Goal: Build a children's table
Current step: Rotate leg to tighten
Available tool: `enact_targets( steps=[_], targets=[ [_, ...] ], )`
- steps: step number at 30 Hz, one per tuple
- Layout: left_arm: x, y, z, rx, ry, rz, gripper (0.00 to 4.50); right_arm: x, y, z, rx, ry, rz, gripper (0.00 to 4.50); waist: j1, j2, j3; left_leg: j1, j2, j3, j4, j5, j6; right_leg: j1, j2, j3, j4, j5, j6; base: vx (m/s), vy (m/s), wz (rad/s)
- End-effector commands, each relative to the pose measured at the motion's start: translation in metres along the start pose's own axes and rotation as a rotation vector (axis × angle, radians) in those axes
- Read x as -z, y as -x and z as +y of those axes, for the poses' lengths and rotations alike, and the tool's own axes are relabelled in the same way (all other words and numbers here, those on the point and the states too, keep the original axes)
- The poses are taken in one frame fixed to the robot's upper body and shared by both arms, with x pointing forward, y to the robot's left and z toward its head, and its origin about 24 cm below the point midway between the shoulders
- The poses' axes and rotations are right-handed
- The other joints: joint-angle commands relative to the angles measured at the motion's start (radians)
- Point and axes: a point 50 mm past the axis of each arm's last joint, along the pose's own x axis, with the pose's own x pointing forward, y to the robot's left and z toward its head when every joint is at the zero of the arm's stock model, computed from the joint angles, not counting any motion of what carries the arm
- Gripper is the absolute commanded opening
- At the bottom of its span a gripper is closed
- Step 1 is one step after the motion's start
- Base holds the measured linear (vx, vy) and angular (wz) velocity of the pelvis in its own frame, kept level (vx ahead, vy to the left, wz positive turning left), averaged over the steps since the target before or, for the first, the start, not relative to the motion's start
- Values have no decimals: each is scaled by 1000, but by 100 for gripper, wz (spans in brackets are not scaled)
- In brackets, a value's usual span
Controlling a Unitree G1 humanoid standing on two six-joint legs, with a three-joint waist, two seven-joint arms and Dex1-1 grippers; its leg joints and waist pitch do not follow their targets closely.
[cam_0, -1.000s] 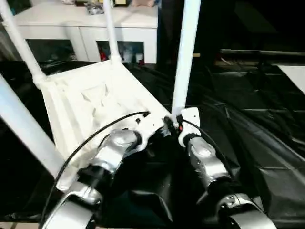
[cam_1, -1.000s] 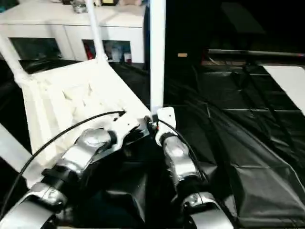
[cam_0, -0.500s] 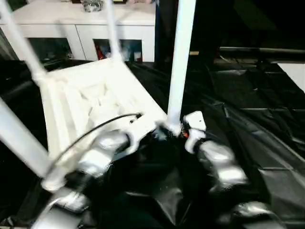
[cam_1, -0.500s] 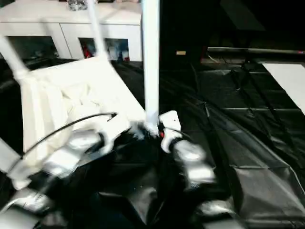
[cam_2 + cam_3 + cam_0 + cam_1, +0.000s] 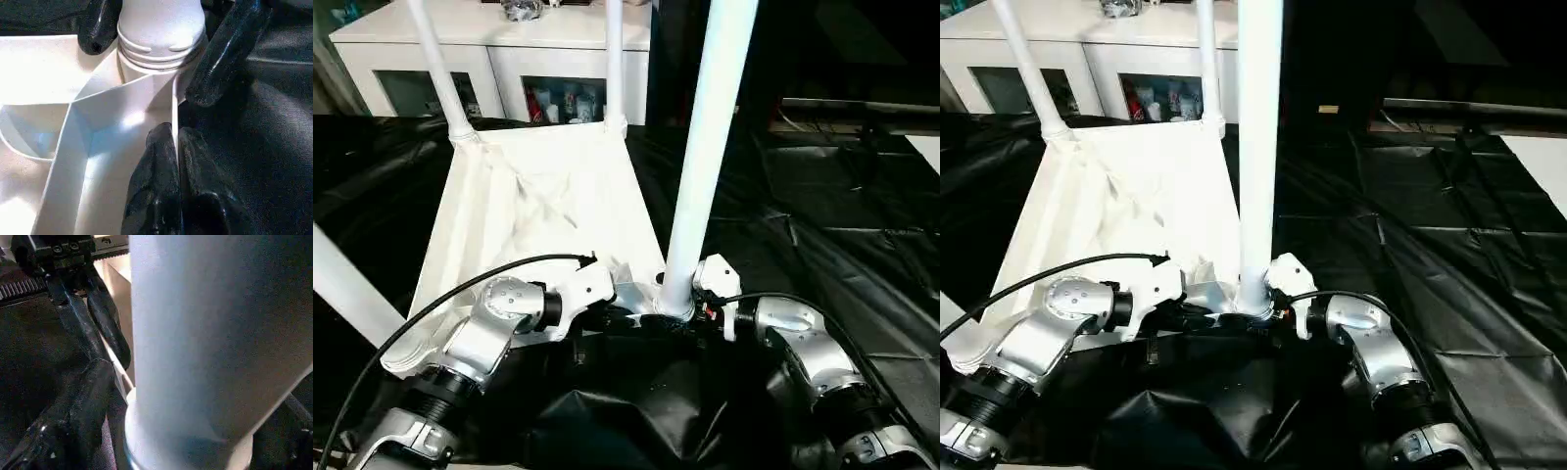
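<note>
The children's table lies upside down, its ribbed white tabletop (image 5: 529,206) on the black sheet with white legs standing up from the corner sockets. The nearest leg (image 5: 705,147) rises between my two arms. My left gripper (image 5: 173,134) is shut on the tabletop's thin rim wall, right beside that leg's socket. My right gripper (image 5: 674,307) is open, with one black finger (image 5: 230,54) on each side of the leg's ringed base (image 5: 161,34). Two far legs (image 5: 435,59) (image 5: 614,59) stand at the back corners, and another leg (image 5: 347,284) crosses the left edge.
A white cabinet with glass doors (image 5: 509,59) stands just behind the table. Crumpled black sheeting (image 5: 842,196) covers the floor to the right and in front. A black cable (image 5: 460,294) loops over my left forearm.
The table has turned and shifted. My right gripper's fingers have spread wider about the near leg's base. My left gripper keeps its pinch on the rim.
</note>
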Motion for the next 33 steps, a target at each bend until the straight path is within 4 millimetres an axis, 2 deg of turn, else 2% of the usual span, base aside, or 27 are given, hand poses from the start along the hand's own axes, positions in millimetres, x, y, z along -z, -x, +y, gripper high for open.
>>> enact_targets(
  steps=[1, 5, 8, 11, 12, 17, 22, 23, 26, 29, 30, 32, 33],
  targets=[
    [9, 0, -5, 17, 48, -10, 0, -3, -1, 1, -9, -9, -20, 381, -1, -13, -44, 4, 65, -28, -62, -187, 76, 35, -68, 50, -66, -158, -225, 0, 0, 0],
    [9, 1, -6, 19, 51, -8, 0, -4, 1, 1, -20, -11, -17, 381, -1, -12, -44, 5, 65, -28, -62, -193, 72, 35, -68, 50, -66, -167, -225, 0, 0, 0],
    [10, 2, -5, 16, 53, -6, 0, -2, 2, 1, -23, -12, -4, 347, -1, -13, -44, 5, 65, -28, -61, -189, 73, 36, -68, 50, -65, -158, -227, 0, 0, 0],
    [10, 2, -5, 13, 53, -6, 0, -1, 2, 0, -17, -14, 4, 334, 0, -12, -46, 5, 64, -28, -59, -173, 77, 37, -68, 50, -63, -140, -231, 0, 0, 0],
    [10, 2, -5, 13, 54, -6, 0, -1, 1, 0, -15, -15, 4, 310, -1, -12, -45, 5, 64, -28, -59, -171, 78, 36, -67, 49, -62, -133, -233, 0, 0, 0],
    [10, 2, -5, 10, 54, -6, 0, -1, 0, 0, -11, -19, 2, 275, 0, -11, -46, 5, 64, -28, -59, -172, 78, 37, -67, 49, -61, -133, -234, 0, 0, 0],
    [10, 2, -4, 8, 54, -4, 0, 2, -2, 2, -1, -17, 5, 269, 0, -12, -46, 5, 64, -28, -58, -172, 77, 37, -68, 49, -61, -135, -235, 0, 0, 0],
    [10, 2, -4, 5, 54, -4, 0, 3, -2, 2, 4, -18, 4, 269, 0, -9, -47, 6, 64, -28, -58, -172, 76, 37, -68, 49, -61, -135, -235, 0, 0, 0],
    [11, 0, -2, -22, 59, 1, 0, 6, -5, 2, 56, -27, -5, 269, -2, -13, -46, 5, 63, -28, -58, -175, 73, 38, -68, 50, -61, -134, -235, 0, 0, 0],
    [12, -7, 3, -99, 83, 16, 0, 10, -9, -5, 190, -84, -8, 268, -6, -14, -41, 4, 62, -29, -61, -206, 60, 34, -70, 51, -69, -200, -225, 0, 0, 0],
    [13, -10, 6, -131, 90, 25, 0, 12, -11, -7, 236, -105, -2, 268, -8, -15, -38, 10, 61, -30, -65, -244, 38, 32, -71, 52, -77, -282, -205, 0, 0, 0],
    [10, -23, 12, -224, 126, 36, 0, 16, -19, -11, 374, -150, 22, 268, -12, -17, -37, 10, 61, -32, -67, -257, 21, 29, -71, 53, -81, -328, -186, 0, 0, 0],
    [10, -23, 12, -224, 126, 36, 0, 16, -19, -11, 374, -150, 22, 268, -13, -17, -34, 14, 60, -31, -69, -268, 15, 26, -70, 53, -85, -352, -179, 0, 0, 0]
  ],
)
